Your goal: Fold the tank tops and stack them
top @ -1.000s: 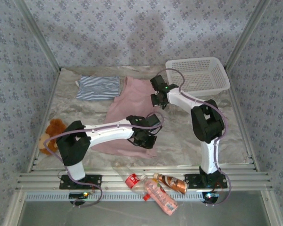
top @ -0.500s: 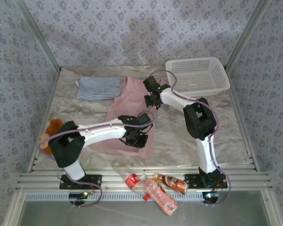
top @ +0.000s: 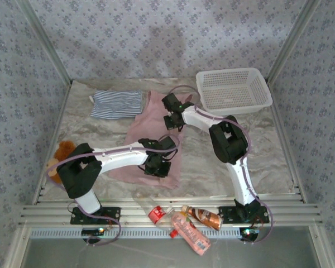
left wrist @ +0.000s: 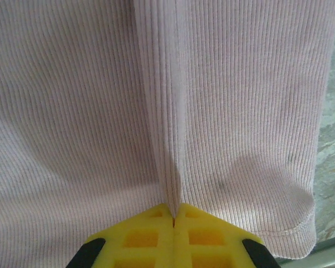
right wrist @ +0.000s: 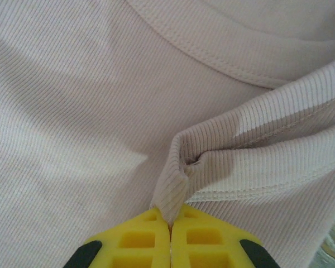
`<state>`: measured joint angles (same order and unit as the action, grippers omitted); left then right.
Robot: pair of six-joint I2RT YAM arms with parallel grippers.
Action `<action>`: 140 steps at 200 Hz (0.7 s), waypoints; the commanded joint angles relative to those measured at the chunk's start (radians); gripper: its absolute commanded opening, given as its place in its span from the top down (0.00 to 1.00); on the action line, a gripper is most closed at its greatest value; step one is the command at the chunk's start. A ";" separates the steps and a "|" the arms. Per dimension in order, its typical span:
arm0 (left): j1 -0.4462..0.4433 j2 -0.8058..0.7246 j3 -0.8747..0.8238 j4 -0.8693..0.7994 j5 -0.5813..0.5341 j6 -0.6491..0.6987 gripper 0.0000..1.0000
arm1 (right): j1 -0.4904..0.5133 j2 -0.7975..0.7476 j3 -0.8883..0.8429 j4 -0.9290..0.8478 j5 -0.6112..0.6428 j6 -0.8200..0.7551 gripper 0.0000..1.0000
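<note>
The dusty pink tank top (top: 140, 127) lies mid-table with its right side drawn over toward the left. My left gripper (top: 156, 166) sits over its lower part. In the left wrist view this gripper (left wrist: 173, 215) is shut on a raised ridge of pink ribbed cloth (left wrist: 240, 111). My right gripper (top: 172, 120) is at the top's upper edge. In the right wrist view that gripper (right wrist: 169, 220) is shut on a bunched fold of the pink top (right wrist: 72, 111) near a stitched hem. The striped tank top (top: 117, 104) lies folded at the back left, apart from both grippers.
A white lattice basket (top: 234, 105) stands at the back right. A brown plush toy (top: 61, 153) lies at the left edge. Several bottles (top: 181, 221) rest on the front rail between the arm bases. Bare marbled tabletop (top: 212, 162) shows right of the pink top.
Both grippers have moved left, carrying the pink cloth with them, so the top's right edge now lies further over its middle. The striped top has not moved.
</note>
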<state>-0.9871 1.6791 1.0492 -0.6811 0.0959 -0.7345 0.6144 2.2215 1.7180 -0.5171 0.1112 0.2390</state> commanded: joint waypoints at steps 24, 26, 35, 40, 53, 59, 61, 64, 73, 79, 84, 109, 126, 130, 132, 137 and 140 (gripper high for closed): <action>0.007 -0.008 -0.007 -0.072 -0.053 -0.010 0.97 | 0.006 0.020 0.033 -0.023 -0.019 0.000 0.88; 0.007 -0.007 -0.006 -0.073 -0.054 -0.011 0.97 | 0.007 0.019 0.034 -0.023 -0.019 0.000 0.87; 0.007 -0.004 -0.002 -0.084 -0.062 -0.012 0.96 | 0.007 0.014 0.037 -0.027 -0.024 -0.005 0.86; 0.007 -0.001 0.002 -0.093 -0.070 -0.013 0.96 | 0.005 0.011 0.039 -0.027 -0.025 -0.005 0.86; 0.005 0.002 0.009 -0.109 -0.084 -0.011 0.95 | 0.004 -0.001 0.036 -0.009 -0.031 -0.007 0.85; 0.006 0.004 0.010 -0.112 -0.085 -0.010 0.95 | 0.003 -0.004 0.034 0.004 -0.034 -0.010 0.85; 0.005 0.005 0.011 -0.111 -0.085 -0.010 0.95 | 0.002 -0.005 0.034 0.007 -0.034 -0.010 0.85; 0.005 0.006 0.012 -0.113 -0.086 -0.009 0.95 | 0.002 -0.005 0.034 0.012 -0.036 -0.009 0.85; 0.006 0.010 0.015 -0.115 -0.086 -0.008 0.94 | 0.001 0.001 0.040 0.021 -0.046 -0.009 0.85; 0.005 0.014 0.018 -0.118 -0.085 -0.007 0.93 | 0.001 0.005 0.047 0.023 -0.057 -0.009 0.85; 0.005 0.018 0.021 -0.124 -0.088 -0.005 0.92 | 0.001 0.012 0.053 0.021 -0.063 -0.008 0.85; 0.004 0.025 0.048 -0.164 -0.112 -0.001 0.85 | 0.001 0.007 0.067 0.009 -0.089 -0.011 0.79; 0.004 0.018 0.061 -0.184 -0.129 -0.006 0.78 | -0.013 -0.021 0.061 0.008 -0.102 -0.013 0.73; 0.004 0.016 0.065 -0.192 -0.137 -0.011 0.77 | -0.018 -0.030 0.059 0.008 -0.105 -0.013 0.72; 0.004 0.015 0.068 -0.196 -0.138 -0.011 0.76 | -0.021 -0.035 0.056 0.007 -0.105 -0.013 0.71; 0.003 0.013 0.072 -0.205 -0.144 -0.014 0.75 | -0.028 -0.047 0.052 0.008 -0.108 -0.013 0.69; 0.003 0.012 0.077 -0.212 -0.150 -0.017 0.74 | -0.033 -0.054 0.050 0.009 -0.108 -0.014 0.69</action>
<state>-0.9874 1.6981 1.0790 -0.8124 -0.0025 -0.7361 0.6109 2.2322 1.7584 -0.4995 0.0322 0.2337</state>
